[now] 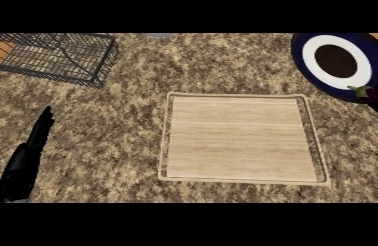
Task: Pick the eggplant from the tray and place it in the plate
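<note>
Head view: the purple eggplant [363, 91] is held by the right hand over the rim of the round navy-and-white plate [322, 45], not yet set down. The square wooden tray [240, 140] holds nothing. The left hand [37, 132] rests with fingers straight, released; the right hand is mostly out of view.

Kitchen counter: speckled brown granite top [111, 140], black wire dish rack [59, 57] at far left, wooden tray [240, 140] mid-counter, dark-rimmed plate [336, 60] at far right.
</note>
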